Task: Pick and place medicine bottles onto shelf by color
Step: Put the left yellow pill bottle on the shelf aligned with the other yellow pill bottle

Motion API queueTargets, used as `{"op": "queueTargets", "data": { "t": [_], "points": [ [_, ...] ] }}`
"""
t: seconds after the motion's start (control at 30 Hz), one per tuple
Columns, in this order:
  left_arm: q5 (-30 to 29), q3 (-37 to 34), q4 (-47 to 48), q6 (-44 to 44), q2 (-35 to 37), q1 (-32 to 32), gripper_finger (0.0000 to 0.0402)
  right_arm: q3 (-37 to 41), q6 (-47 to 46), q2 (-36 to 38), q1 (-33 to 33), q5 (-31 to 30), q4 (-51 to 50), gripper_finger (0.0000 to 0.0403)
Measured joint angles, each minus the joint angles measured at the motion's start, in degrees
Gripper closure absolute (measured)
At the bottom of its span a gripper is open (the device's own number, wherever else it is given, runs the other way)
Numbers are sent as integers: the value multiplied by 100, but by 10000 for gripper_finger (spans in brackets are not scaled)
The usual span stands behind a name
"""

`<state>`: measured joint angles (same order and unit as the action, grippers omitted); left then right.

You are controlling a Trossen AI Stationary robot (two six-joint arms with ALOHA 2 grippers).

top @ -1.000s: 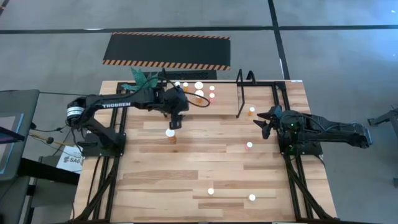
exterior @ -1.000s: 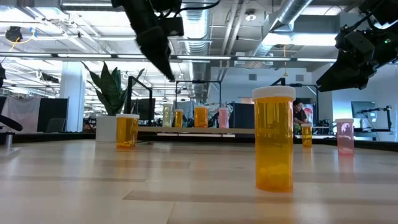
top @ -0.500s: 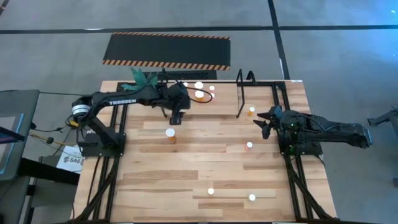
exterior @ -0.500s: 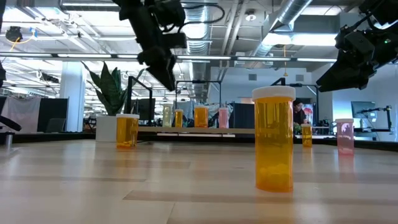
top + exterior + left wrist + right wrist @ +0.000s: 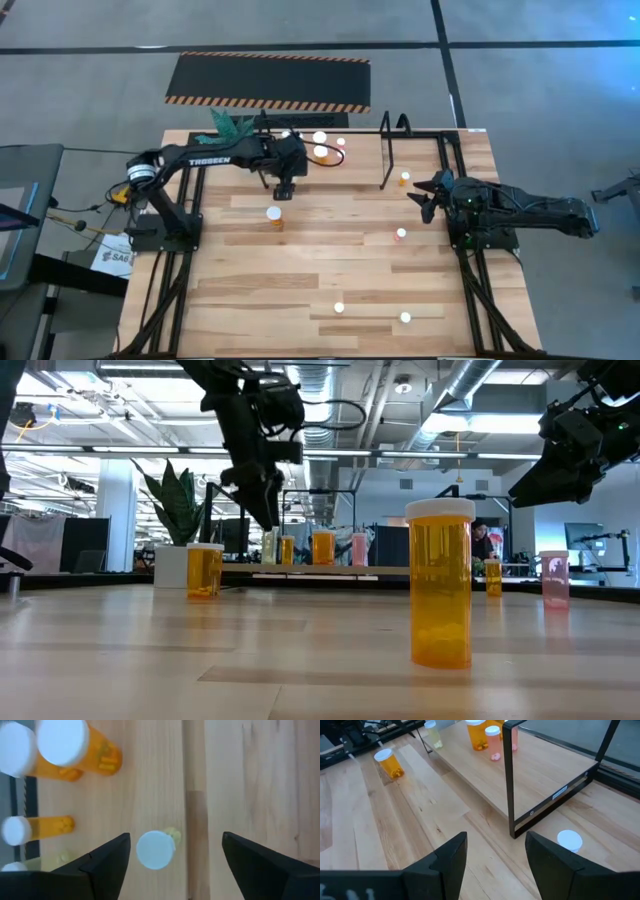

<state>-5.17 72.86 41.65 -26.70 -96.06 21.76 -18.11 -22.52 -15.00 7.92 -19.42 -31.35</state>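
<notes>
The left gripper (image 5: 283, 190) hangs wide open, empty, by the shelf's front edge. The right gripper (image 5: 424, 197) waits open, holding nothing.

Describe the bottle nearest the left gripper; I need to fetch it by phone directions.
Find the shelf along the table's far edge. Under the left gripper, a small bottle stands there upright. Its body is pale yellow, while the bottles beside it are orange.

The left tool (image 5: 284, 189) opened and drew back toward the shelf (image 5: 360, 152).
</notes>
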Motion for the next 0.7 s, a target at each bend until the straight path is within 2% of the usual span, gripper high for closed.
{"op": "queueTargets", "data": {
  "t": [0.7],
  "points": [
    [44,-4,-16,-4,-351,268,97,0,1,0,0,0,2,178]
  ]
}}
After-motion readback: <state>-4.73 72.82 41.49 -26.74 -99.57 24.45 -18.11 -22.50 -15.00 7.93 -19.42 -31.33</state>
